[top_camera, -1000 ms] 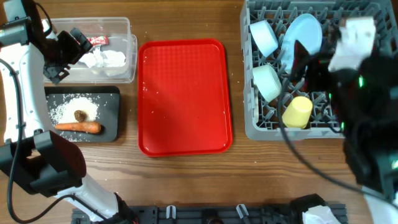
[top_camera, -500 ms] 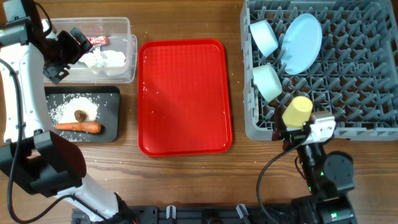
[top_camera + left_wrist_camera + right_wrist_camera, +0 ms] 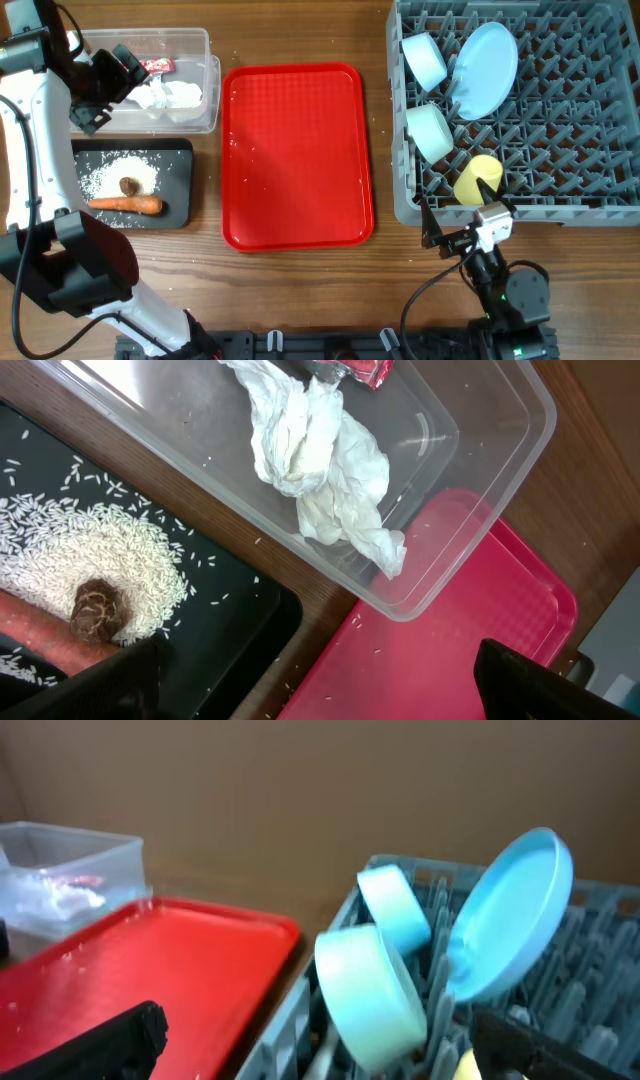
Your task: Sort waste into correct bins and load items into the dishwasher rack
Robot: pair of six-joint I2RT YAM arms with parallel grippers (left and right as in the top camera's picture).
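The grey dishwasher rack [image 3: 590,205] holds the pale blue plate [image 3: 485,68], the light blue bowl [image 3: 425,58], the pale green bowl [image 3: 432,130] and the yellow cup [image 3: 478,180]. The clear tub [image 3: 210,95] holds the red wrapper [image 3: 158,66] and white tissue [image 3: 172,95]. The black tray [image 3: 180,155] holds rice [image 3: 115,172], the brown lump [image 3: 130,185] and the carrot [image 3: 125,205]. My left gripper [image 3: 95,95] hovers open and empty by the tub's left end. My right gripper [image 3: 462,215] is open and empty, raised above the table before the rack's front edge. I cannot make out the spoon.
The big red serving tray [image 3: 295,155] lies between the bins and the rack, with a few stray rice grains on it [image 3: 450,650]. The right arm's base and cables sit at the table's front edge [image 3: 505,295].
My right arm has pulled back from above the rack and dropped down to the rack's front edge. The left arm and all objects have not moved.
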